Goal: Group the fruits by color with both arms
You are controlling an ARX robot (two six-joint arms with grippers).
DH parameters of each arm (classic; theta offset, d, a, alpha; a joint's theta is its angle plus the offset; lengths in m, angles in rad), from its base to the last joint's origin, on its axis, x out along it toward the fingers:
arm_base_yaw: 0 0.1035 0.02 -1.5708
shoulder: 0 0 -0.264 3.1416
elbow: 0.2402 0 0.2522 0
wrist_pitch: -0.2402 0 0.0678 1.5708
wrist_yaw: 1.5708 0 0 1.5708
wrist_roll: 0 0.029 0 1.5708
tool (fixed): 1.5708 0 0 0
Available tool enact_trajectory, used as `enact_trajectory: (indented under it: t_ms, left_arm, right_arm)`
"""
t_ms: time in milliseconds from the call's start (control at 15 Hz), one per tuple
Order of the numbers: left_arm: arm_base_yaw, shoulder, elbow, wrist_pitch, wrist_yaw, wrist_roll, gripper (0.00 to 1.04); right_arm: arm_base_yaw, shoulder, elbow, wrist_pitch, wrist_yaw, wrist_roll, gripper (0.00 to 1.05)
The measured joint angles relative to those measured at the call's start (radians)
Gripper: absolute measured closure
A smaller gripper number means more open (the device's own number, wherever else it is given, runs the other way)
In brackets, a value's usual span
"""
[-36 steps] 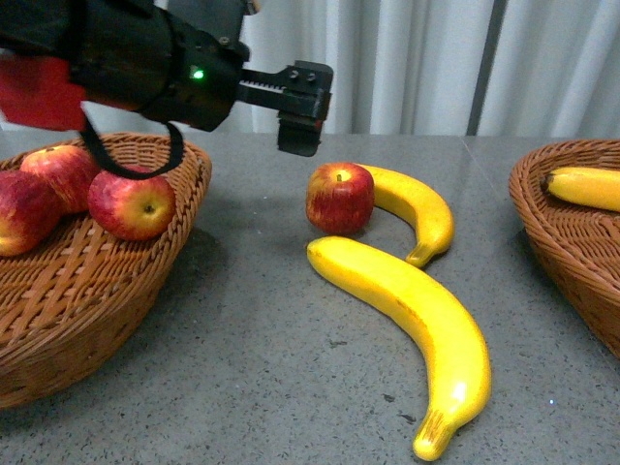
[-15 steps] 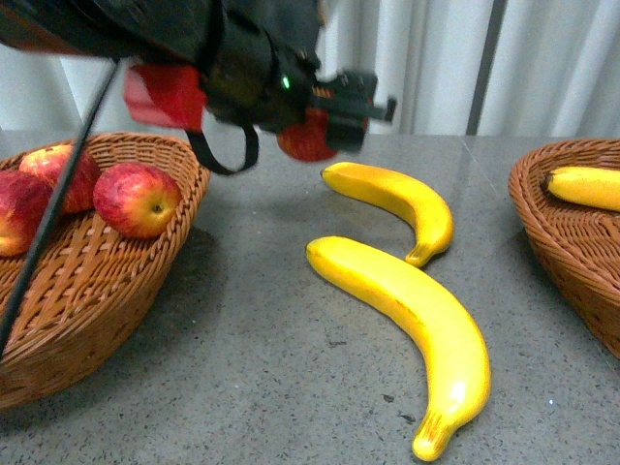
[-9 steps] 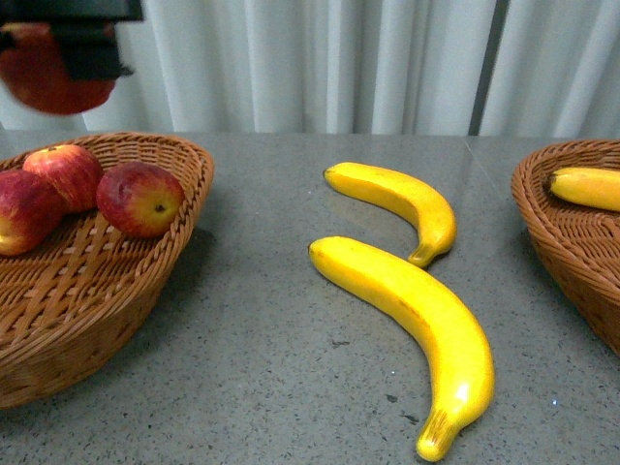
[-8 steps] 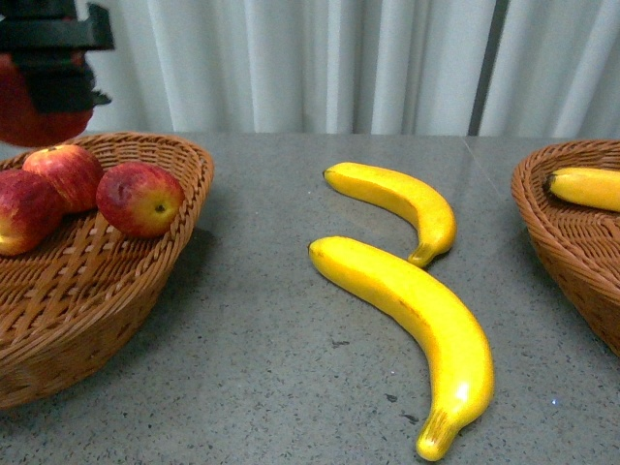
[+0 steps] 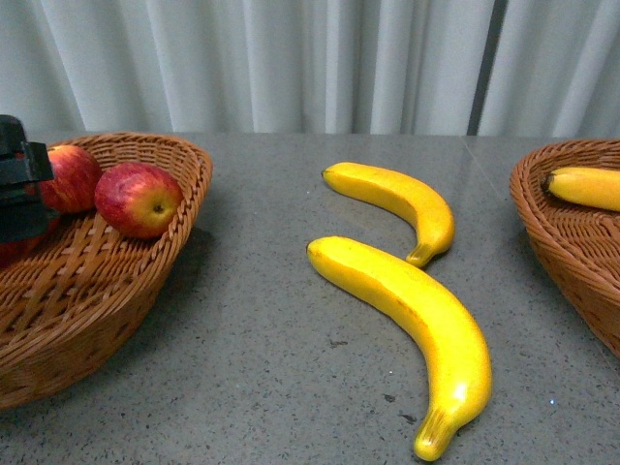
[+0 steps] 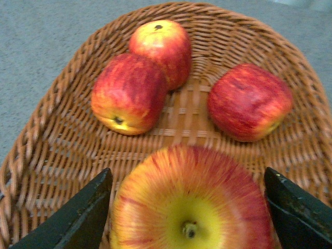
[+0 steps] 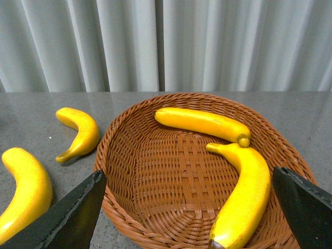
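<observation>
In the left wrist view my left gripper is shut on a red apple streaked with yellow, held just above the left wicker basket. Three more apples lie in that basket. From the front, the left gripper shows only at the far left edge, over the basket. Two yellow bananas lie on the table, a smaller one and a larger one. My right gripper hangs open above the right basket, which holds two bananas.
The grey table runs between the two baskets, with a white curtain behind it. The right basket sits at the front view's right edge with one banana showing in it.
My left arm lifted the apple from beside the bananas, carried it left over the left basket and lowered it. The bananas on the table have not moved.
</observation>
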Motion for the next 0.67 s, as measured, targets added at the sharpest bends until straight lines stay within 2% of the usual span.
enact_trajectory:
  t_ms: [133, 200, 533, 600, 667]
  left_arm:
    - [-0.033, -0.037, 0.0, 0.001, -0.003, -0.002, 0.05]
    - [-0.051, -0.083, 0.0, 0.0, -0.011, -0.012, 0.08]
    - [-0.217, -0.394, -0.011, -0.035, -0.163, 0.06, 0.07]
    - [-0.207, -0.443, -0.054, 0.067, -0.138, 0.118, 0.11]
    - [-0.148, -0.51, -0.133, 0.156, -0.029, 0.18, 0.24]
  right_arm:
    - [0.0, 0.0, 0.0, 0.0, 0.0, 0.0, 0.07]
    - [0.0, 0.0, 0.0, 0.0, 0.0, 0.0, 0.07]
    - [0.0, 0.0, 0.0, 0.0, 0.0, 0.0, 0.07]
    - [0.0, 0.0, 0.0, 0.001, 0.0, 0.0, 0.07]
    - [0.0, 0.0, 0.0, 0.0, 0.0, 0.0, 0.07]
